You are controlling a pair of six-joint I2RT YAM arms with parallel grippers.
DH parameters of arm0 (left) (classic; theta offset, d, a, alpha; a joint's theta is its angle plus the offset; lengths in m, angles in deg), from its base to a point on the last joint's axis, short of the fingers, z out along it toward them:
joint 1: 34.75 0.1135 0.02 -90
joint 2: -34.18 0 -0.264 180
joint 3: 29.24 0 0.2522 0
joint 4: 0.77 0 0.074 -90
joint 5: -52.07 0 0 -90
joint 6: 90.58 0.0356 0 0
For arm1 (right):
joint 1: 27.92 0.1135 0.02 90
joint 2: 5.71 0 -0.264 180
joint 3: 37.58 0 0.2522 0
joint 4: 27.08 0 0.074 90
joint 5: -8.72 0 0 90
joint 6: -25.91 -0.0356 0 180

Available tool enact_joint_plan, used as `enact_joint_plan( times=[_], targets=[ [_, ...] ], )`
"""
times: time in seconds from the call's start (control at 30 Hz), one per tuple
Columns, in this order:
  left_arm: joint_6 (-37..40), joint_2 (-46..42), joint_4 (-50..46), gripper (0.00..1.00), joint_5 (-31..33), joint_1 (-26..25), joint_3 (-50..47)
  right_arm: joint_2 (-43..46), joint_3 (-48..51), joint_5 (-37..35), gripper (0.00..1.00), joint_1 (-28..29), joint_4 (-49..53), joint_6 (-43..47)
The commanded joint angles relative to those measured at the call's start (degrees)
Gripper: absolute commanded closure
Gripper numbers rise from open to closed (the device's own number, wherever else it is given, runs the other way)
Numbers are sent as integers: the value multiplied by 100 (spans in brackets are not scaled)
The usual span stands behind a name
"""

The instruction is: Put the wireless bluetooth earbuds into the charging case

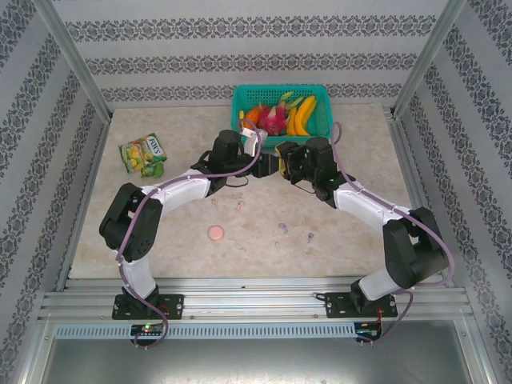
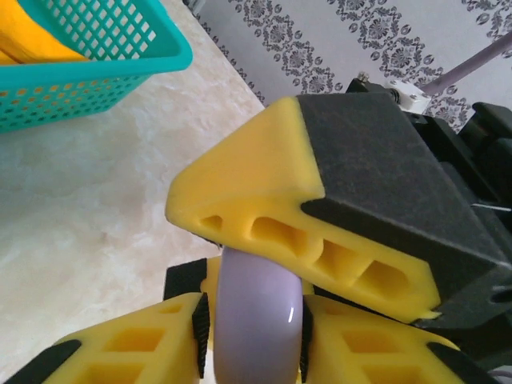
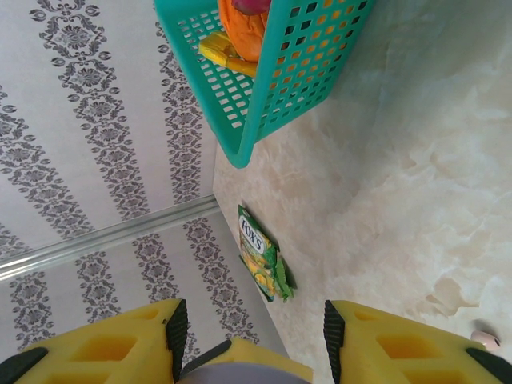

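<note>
- Both arms have met mid-bench, just in front of the teal basket (image 1: 240,120) of fruit.
- The left pincer (image 2: 253,352) is clamped on the round lilac case (image 2: 256,320); its pads press both flat faces, and the case stands edge-on between them.
- A yellow finger (image 2: 264,200) of the right arm lies right across the top rim of that case.
- On the right pincer (image 3: 250,336), the fingers stand apart with the lilac case between them at the frame's bottom. Whether the pads actually bite, I cannot tell.
- The buds are down on the bench (image 1: 360,160): one lilac earbud (image 1: 282,228) and a second lilac earbud (image 1: 310,237) lie near each other, well short of the pincers.
- A pink earbud (image 3: 486,338) is lying loose on the marble.
- The round pink case (image 1: 216,233) sits flat, left of the lilac buds.
- The green snack bag (image 1: 142,154) rests far left.
</note>
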Motion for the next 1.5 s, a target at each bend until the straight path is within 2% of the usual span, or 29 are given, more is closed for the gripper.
enact_joint_plan(
  times=[0.0,0.13,0.33,0.8,0.93,1.17,1.47],
  targets=[
    [-36,-270,277,56,80,50,-67,76,93,-70,61,-90,-106,-39],
    [-36,-306,285,53,110,76,-98,89,108,-71,61,-113,-111,-47],
    [-88,-267,364,56,72,90,-106,86,113,-56,61,-116,-109,-39],
    [-326,10,582,56,-185,79,7,37,69,24,61,-103,-171,-39],
    [-357,50,614,60,-194,70,8,44,68,24,61,-99,-172,-39],
    [-388,124,637,60,-212,61,-5,34,69,35,61,-99,-186,-43],
    [-427,124,702,73,-168,62,-11,40,92,35,61,-97,-191,-43]
  ],
)
